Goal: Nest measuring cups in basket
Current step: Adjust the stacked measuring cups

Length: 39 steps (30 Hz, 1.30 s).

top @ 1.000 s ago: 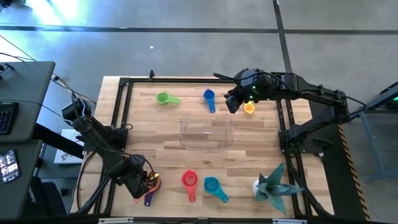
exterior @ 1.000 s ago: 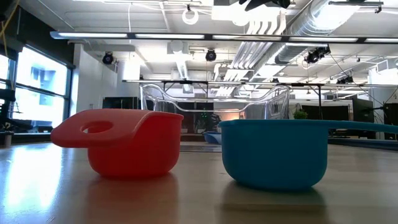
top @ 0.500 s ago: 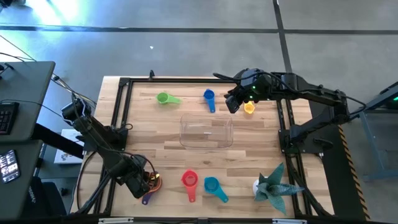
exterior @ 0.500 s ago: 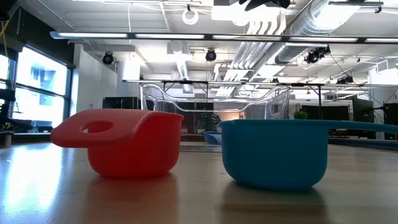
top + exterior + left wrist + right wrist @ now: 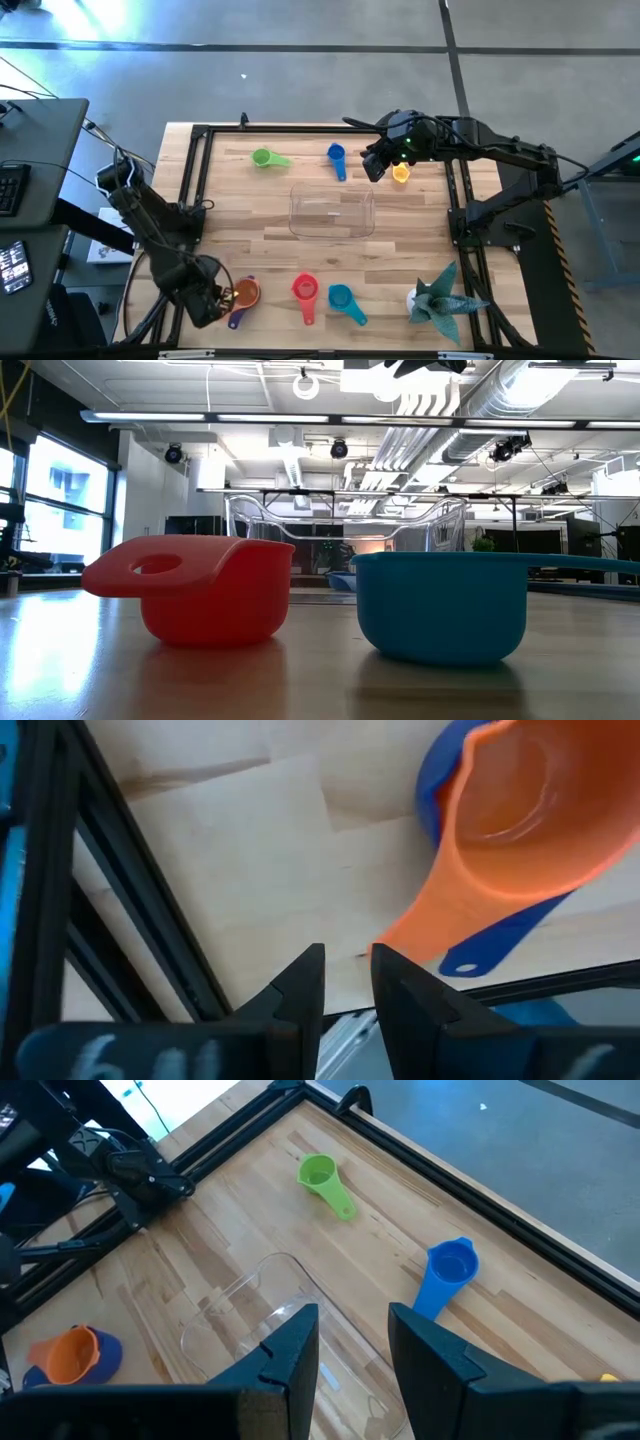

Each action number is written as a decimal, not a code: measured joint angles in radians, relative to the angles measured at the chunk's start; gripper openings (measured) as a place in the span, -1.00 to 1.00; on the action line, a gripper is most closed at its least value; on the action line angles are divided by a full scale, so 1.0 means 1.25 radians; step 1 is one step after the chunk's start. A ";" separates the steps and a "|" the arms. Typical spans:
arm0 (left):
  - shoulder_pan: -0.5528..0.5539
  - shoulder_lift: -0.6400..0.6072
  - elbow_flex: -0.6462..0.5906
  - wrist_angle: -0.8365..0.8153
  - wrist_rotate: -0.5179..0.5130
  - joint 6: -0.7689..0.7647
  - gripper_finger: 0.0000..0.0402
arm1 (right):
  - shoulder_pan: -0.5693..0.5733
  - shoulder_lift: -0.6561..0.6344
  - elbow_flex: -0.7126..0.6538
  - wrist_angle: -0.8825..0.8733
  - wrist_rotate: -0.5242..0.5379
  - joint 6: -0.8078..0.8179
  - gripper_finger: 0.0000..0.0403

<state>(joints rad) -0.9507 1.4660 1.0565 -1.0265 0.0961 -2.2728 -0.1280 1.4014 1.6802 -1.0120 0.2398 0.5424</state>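
An orange measuring cup (image 5: pixel 245 294) sits inside a purple one whose handle (image 5: pixel 238 320) sticks out toward the near edge, at the near left. My left gripper (image 5: pixel 205 302) points down just left of them, narrowly open, with only bare wood between its fingers (image 5: pixel 347 970). A red cup (image 5: pixel 304 290) and a teal cup (image 5: pixel 341 297) stand on the near middle of the table. Green (image 5: pixel 262 157), blue (image 5: pixel 336 155) and yellow (image 5: pixel 401 174) cups lie at the far side. The clear basket (image 5: pixel 332 211) stands mid-table. My right gripper (image 5: pixel 352 1330) hovers open above the far right. My left gripper: the free end of the orange cup's handle (image 5: pixel 392 935) lies right beside one fingertip (image 5: pixel 385 960), outside the gap. Whether they touch, I cannot tell. The orange cup rests in the purple cup on the table.
A spiky teal paper figure (image 5: pixel 440 298) stands at the near right. Black frame rails (image 5: pixel 190 200) run along the table's sides, one close beside my left gripper (image 5: pixel 110 870). Bare wood lies between the basket and the near cups.
My left gripper has drawn back toward the table's left edge, away from the orange cup. The orange cup now shows fully, still sitting in the purple cup.
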 joint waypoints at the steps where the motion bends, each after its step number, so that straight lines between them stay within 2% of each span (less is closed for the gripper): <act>1: -0.003 0.008 0.000 0.006 0.000 0.000 -0.63 | 0.000 0.000 0.000 0.000 0.000 0.000 -0.43; 13: -0.003 0.099 0.000 0.113 -0.014 0.037 -0.63 | 0.000 0.000 0.000 0.000 0.003 0.000 -0.43; 25: -0.003 0.105 -0.001 0.039 0.001 0.040 -0.63 | 0.000 0.000 0.000 0.000 0.002 0.000 -0.43; 39: -0.001 0.127 -0.050 0.219 -0.002 0.036 -0.63 | 0.000 0.000 0.000 0.000 0.000 0.000 -0.43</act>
<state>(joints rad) -0.9520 1.6245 0.9939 -0.7524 0.0938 -2.2273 -0.1282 1.4014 1.6798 -1.0115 0.2394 0.5423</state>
